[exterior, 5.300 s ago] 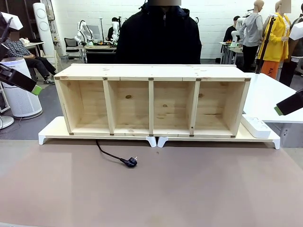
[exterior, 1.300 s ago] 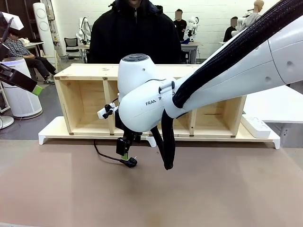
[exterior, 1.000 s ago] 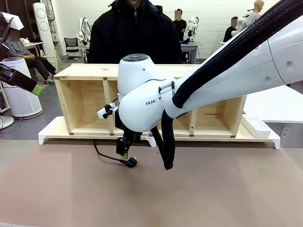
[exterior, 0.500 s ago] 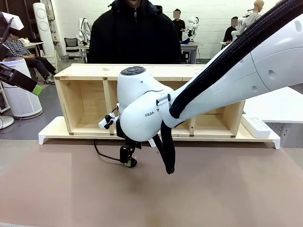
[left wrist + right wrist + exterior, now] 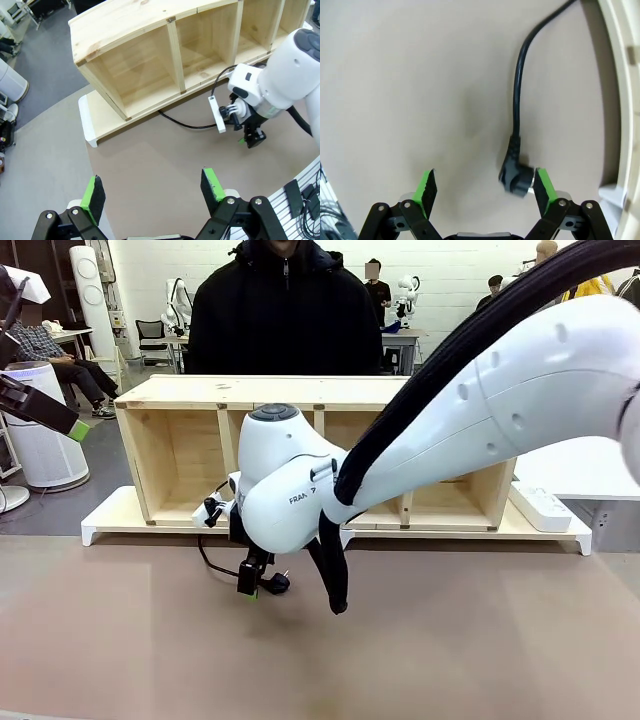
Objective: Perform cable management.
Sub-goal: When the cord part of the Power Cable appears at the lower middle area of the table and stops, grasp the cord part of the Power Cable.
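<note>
The cable [image 5: 215, 562] is a thin black cord running out from under the wooden shelf and ending in a black two-pin plug [image 5: 277, 583] flat on the brown table. My right arm reaches across the middle, and its right gripper [image 5: 248, 582] hangs just left of the plug, close to the tabletop. In the right wrist view the right gripper [image 5: 485, 187] is open; the plug [image 5: 516, 175] lies between the pads, near the right pad [image 5: 543, 187], and the cord [image 5: 517, 90] runs away from it. My left gripper [image 5: 152, 189] is open and empty, high over the table's left end.
A long wooden shelf [image 5: 320, 392] with several compartments stands on white risers [image 5: 110, 515] across the table's far side. A white power strip [image 5: 541, 507] lies at its right end. A person in a black jacket [image 5: 285, 310] stands behind the shelf.
My right arm has swung in over the table, then dropped and shifted left, bringing its open gripper down around the plug. The cable and the left gripper have stayed put.
</note>
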Tool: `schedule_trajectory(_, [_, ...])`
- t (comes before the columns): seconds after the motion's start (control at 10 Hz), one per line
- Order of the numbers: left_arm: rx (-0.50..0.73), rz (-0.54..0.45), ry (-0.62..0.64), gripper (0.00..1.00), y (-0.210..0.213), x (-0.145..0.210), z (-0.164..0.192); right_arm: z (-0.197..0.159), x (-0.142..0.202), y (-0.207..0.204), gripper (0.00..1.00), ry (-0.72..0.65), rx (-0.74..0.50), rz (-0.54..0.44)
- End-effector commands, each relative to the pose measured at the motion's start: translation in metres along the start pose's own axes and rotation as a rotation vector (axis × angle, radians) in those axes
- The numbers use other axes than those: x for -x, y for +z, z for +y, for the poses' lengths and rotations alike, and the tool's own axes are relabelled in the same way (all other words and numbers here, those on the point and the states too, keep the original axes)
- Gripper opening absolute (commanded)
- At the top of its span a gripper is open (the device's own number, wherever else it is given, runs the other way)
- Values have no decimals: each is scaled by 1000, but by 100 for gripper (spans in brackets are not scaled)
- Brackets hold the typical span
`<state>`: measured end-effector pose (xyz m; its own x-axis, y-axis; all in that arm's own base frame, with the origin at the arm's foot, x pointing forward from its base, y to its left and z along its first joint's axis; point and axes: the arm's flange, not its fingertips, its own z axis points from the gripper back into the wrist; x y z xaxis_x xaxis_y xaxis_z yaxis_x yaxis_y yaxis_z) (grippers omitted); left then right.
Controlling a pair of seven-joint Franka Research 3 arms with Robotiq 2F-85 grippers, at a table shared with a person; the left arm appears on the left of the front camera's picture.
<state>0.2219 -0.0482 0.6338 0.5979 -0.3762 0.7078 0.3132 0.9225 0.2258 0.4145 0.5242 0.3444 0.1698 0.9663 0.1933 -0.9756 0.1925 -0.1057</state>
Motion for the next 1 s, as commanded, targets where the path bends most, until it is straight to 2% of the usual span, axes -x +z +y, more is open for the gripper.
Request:
schedule_trajectory(0.0, [-4, -9, 0, 100, -1, -2, 1, -13, -8, -17, 100, 29, -29, -42])
schedule_trajectory(0.3, [-4, -9, 0, 100, -1, -2, 1, -22, 2, -27, 100, -2, -23, -37])
schedule_trajectory(0.9, [-4, -9, 0, 100, -1, -2, 1, -36, 12, -41, 100, -14, -66, -123])
